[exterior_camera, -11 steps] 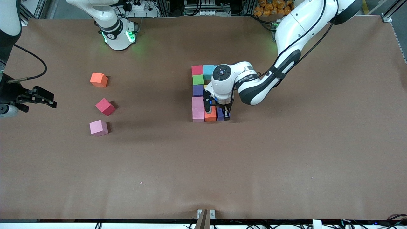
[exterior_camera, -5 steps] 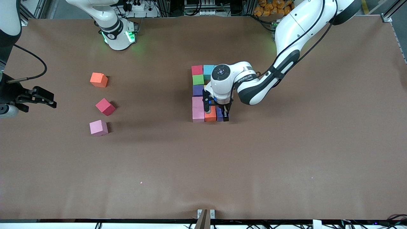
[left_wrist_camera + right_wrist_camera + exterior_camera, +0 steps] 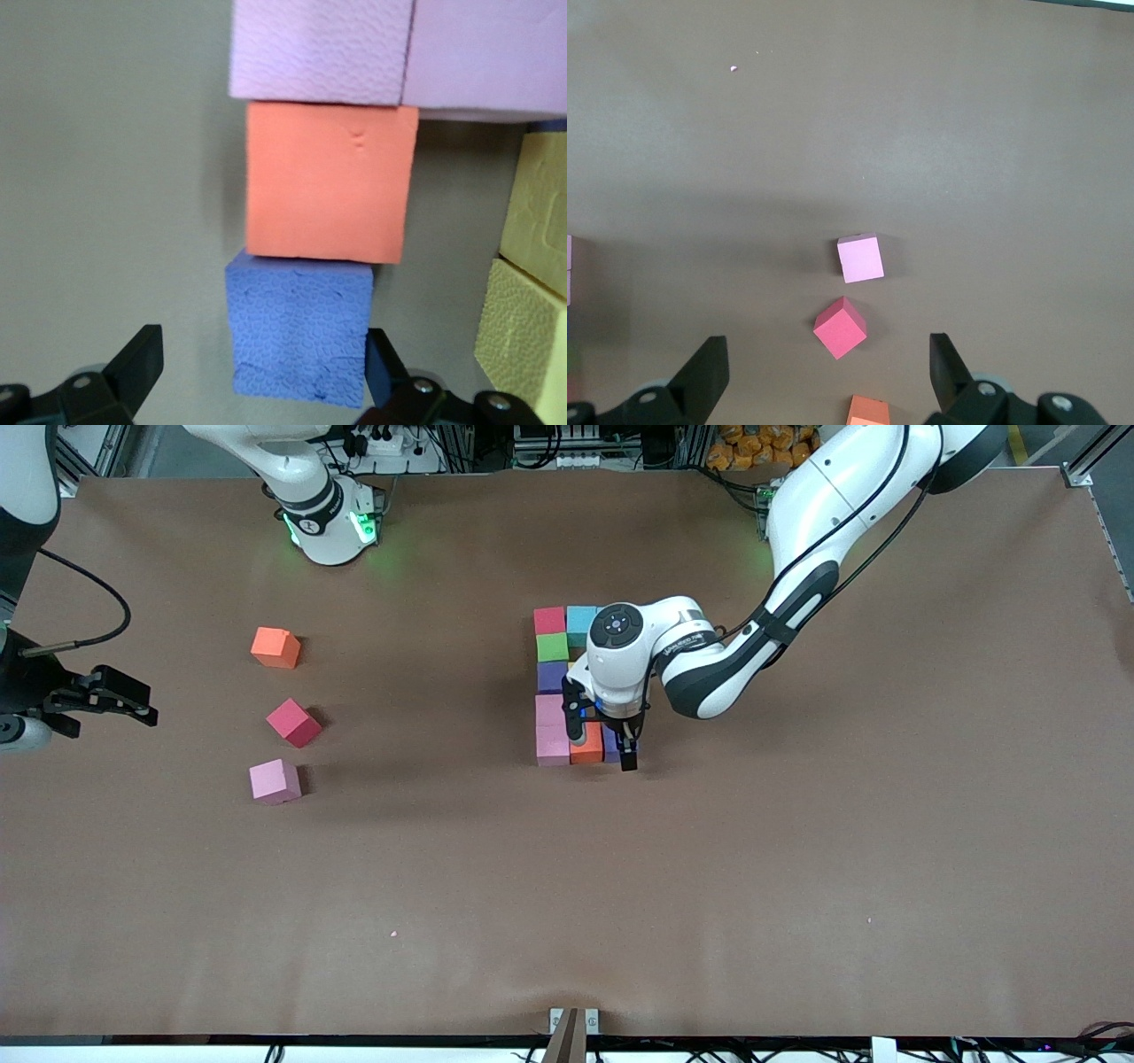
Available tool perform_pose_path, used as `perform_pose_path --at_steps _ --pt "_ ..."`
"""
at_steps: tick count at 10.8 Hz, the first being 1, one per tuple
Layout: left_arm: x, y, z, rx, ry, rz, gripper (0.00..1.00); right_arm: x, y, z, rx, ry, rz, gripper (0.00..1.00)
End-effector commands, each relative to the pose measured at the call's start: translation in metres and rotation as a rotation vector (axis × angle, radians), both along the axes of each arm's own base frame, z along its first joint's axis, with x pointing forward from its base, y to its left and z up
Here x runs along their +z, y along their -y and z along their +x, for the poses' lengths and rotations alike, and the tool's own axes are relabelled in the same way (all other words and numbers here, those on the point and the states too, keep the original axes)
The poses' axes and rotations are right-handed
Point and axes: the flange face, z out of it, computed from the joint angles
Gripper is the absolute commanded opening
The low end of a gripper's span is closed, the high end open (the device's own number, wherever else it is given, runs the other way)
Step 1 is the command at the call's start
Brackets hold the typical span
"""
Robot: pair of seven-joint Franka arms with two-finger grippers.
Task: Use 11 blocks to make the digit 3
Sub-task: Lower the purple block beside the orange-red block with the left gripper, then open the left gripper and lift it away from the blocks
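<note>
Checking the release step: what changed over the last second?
The left gripper opened and let go of the purple block, which sits on the table beside the orange block in the figure. The right gripper waits open at its end of the table; the three loose blocks stayed where they were.

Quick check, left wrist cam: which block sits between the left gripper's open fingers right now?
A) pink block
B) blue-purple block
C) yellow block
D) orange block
B: the left gripper stands open with the blue-purple block between its fingers, apart from both; the orange block lies next to it, touching, with the pink blocks past that and the yellow blocks off to one side.
</note>
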Motion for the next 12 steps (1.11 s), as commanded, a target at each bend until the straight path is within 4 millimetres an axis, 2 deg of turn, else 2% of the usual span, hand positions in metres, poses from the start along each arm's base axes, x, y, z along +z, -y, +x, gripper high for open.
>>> perform_pose_path --at_steps 1,4,5,9,10,11,12 --pt "0.046 -0.003 -0.001 0.072 0.008 -0.01 1.0 0.002 0.001 0.002 0.004 0.005 0.016 1.0" --pt "0.092 -0.009 0.009 0.199 -0.051 -0.051 1.0 0.002 0.002 0.002 0.004 0.005 0.017 1.0" --pt "0.106 -0.01 0.018 0.224 -0.055 -0.055 1.0 0.001 0.002 0.002 0.002 0.003 0.016 1.0" --pt "0.151 -0.017 0.042 0.365 -0.05 -0.066 1.0 0.001 0.002 0.002 0.002 0.003 0.017 1.0" --pt "0.164 -0.024 0.051 0.439 -0.041 -0.062 1.0 0.001 0.001 0.002 0.005 0.003 0.017 1.0" --pt "0.178 -0.041 0.067 0.545 -0.039 -0.056 1.0 0.001 0.001 0.002 0.004 0.002 0.017 1.0" --pt "0.189 -0.05 0.072 0.633 -0.036 -0.041 1.0 0.002 0.001 0.002 0.004 0.003 0.017 1.0"
